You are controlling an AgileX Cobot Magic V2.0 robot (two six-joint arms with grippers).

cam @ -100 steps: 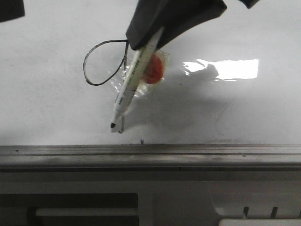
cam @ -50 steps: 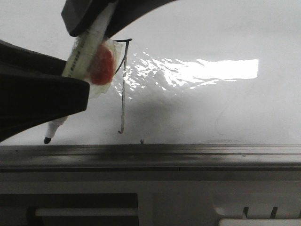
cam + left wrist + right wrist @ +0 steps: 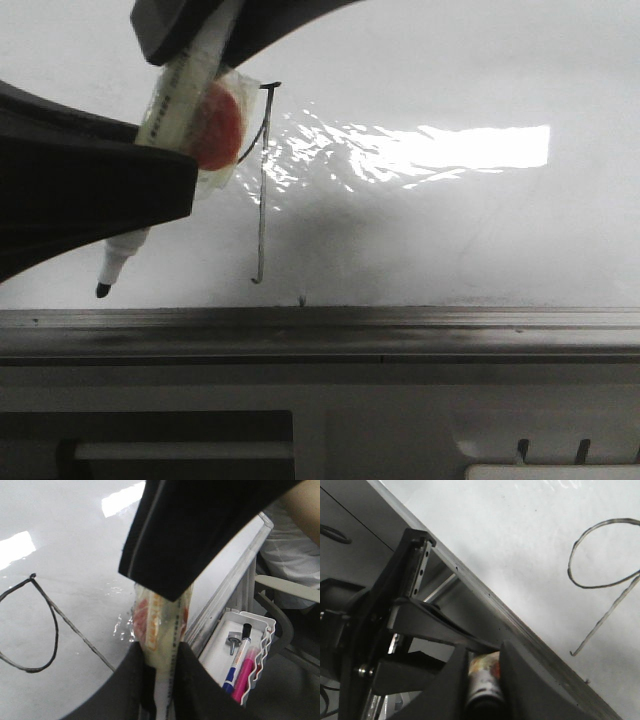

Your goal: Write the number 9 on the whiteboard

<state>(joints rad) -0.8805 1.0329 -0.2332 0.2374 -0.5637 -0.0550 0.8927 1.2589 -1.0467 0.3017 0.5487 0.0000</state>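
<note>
**Marker held clear of a finished figure**

The number 9 (image 3: 262,200), a thin black hand-drawn figure, stands on the large glossy white whiteboard (image 3: 450,250). Its long straight stem runs down to a small hook just above the grey metal tray edge (image 3: 400,325). In the front view most of its loop is hidden behind the tool. The wrist views each show only part of the teardrop loop, joined to the stem.

A pale-barrelled whiteboard marker (image 3: 180,95) hangs tilted to the left of the stem. Clear plastic wrap binds a round red piece (image 3: 215,125) to its side. Its black tip (image 3: 102,290) points down and left, near the tray edge and apart from the stem. Whether the tip touches the board cannot be told.

The right end effector (image 3: 485,680) is closed on the upper end of the marker. In the front view it shows as the dark shape at the top. The left end effector (image 3: 161,680) has its dark fingers (image 3: 131,680) pressed against both sides of the wrapped barrel, gripping it lower down. In the front view it covers part of the marker.

A bright glare patch (image 3: 460,148) lies on the board to the right of the figure. Beyond the board's edge, the left wrist view shows a white holder (image 3: 220,645) with a blue-and-white pen (image 3: 235,665) and a pink pen (image 3: 245,672).
</note>
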